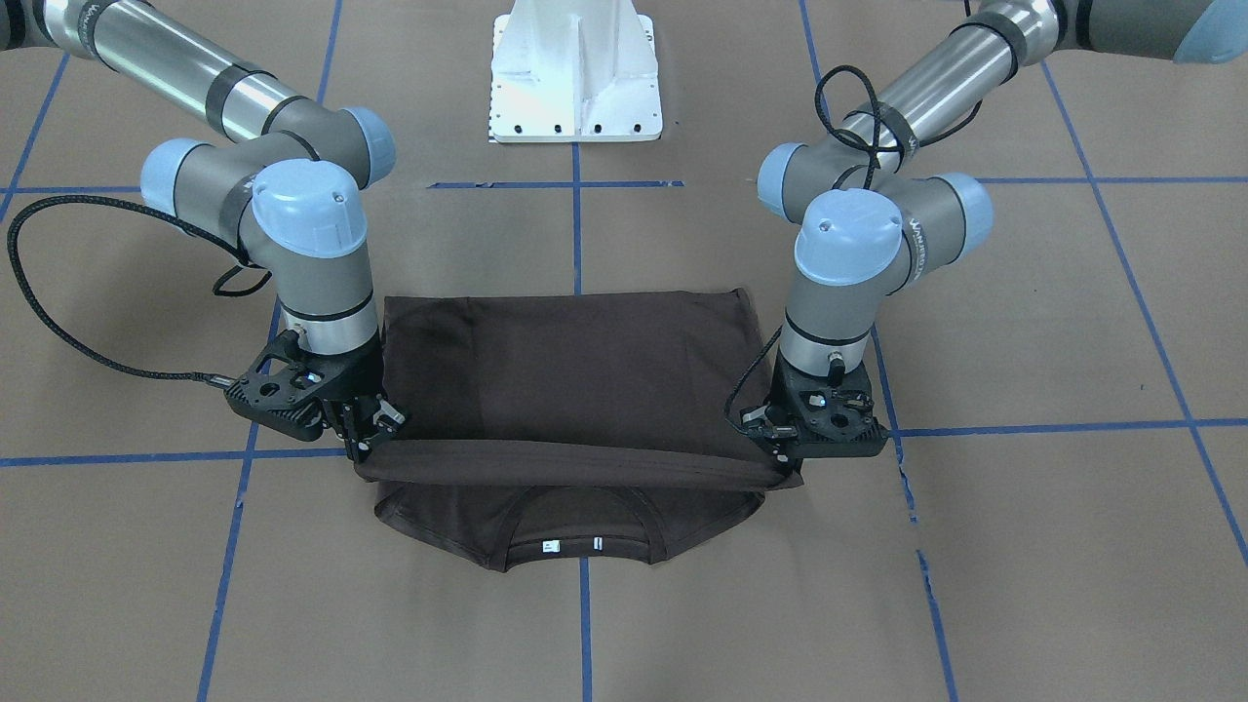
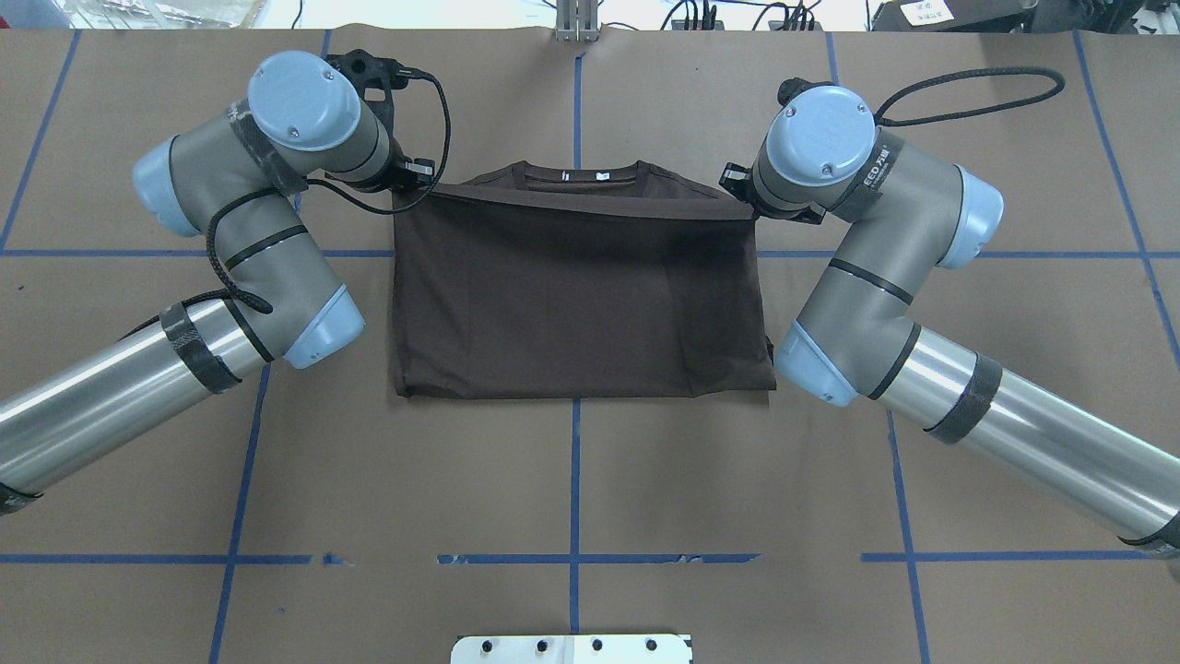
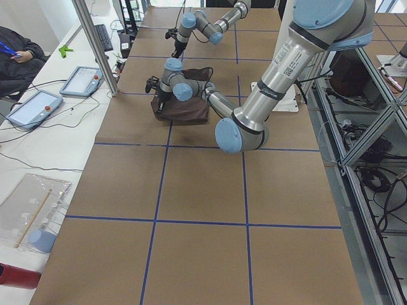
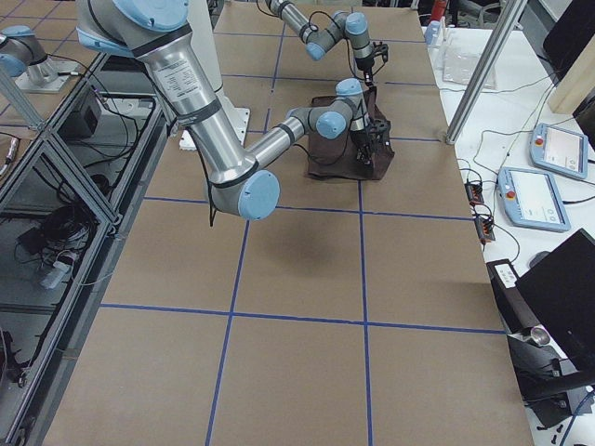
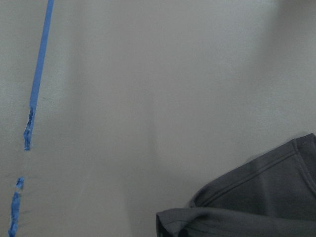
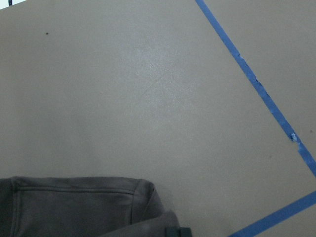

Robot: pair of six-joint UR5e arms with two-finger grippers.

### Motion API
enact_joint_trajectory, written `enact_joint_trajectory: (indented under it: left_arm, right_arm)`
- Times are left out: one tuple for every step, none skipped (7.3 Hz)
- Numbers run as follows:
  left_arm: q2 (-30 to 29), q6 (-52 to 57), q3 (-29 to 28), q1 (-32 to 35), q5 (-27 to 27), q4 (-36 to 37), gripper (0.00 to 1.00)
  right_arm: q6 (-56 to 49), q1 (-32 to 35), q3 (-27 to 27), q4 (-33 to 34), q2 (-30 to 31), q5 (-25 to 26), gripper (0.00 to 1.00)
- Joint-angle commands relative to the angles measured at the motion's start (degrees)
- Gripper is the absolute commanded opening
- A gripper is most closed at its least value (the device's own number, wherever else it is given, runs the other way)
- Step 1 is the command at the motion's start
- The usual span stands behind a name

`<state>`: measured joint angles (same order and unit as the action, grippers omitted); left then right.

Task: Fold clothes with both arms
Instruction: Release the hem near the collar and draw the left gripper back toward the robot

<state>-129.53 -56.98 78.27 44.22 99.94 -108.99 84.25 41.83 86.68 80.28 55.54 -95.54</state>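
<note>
Brown paper with blue tape lines (image 1: 575,244) covers the table (image 1: 1024,546). The T-shirt (image 1: 575,380) lies mid-table, its collar (image 1: 575,556) on the far side from the robot. The left gripper (image 1: 780,453) and right gripper (image 1: 369,437) each pinch a corner of the doubled-over edge, held taut just short of the collar. This looks like mid-fold: next, lower both together, then let go. The base pedestal (image 1: 575,73) stands well apart. The left arm's cable (image 1: 746,375) hangs near the cloth and might snag.

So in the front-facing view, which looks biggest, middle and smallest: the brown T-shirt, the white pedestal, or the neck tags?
1. The T-shirt looks biggest.
2. Then the white pedestal, though the view's top edge cuts it off.
3. The neck tags look tiny.
</note>
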Motion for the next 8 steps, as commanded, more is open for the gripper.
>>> enact_joint_trajectory:
  left_arm:
    - [0.1,2.7,-0.5,0.0,0.0,-0.4,0.66]
    - [0.7,9.1,0.5,0.2,0.3,-1.2,1.00]
    - [4.1,10.0,5.9,0.2,0.7,-1.3,1.00]
    - [8.6,9.8,13.0,-0.6,0.8,-1.4,1.00]
    - [14.5,8.4,19.1,-1.8,3.7,-1.6,1.00]
    - [18.7,4.3,22.9,-5.0,4.5,-2.1,1.00]
    - [21.1,0.9,24.9,-8.6,4.3,-3.2,1.00]
    - [21.4,-2.3,24.7,-11.2,3.0,-4.6,0.98]
  right_arm:
    - [-2.8,-0.3,-1.2,-0.1,-0.1,0.1,0.84]
    - [-5.6,-0.2,-1.1,-0.3,-0.2,0.1,1.00]
    - [-10.0,0.6,0.4,-0.3,-0.1,-1.3,1.00]
    - [-14.8,1.6,2.0,-0.3,0.5,-5.2,1.00]
    - [-14.9,1.6,4.0,-0.3,1.2,-5.9,1.00]
    - [-14.6,1.5,5.4,-0.3,1.6,-5.9,1.00]
    - [-14.6,1.5,6.0,-0.3,1.7,-6.0,1.00]
    - [-14.6,1.5,6.0,-0.3,1.7,-6.0,1.00]
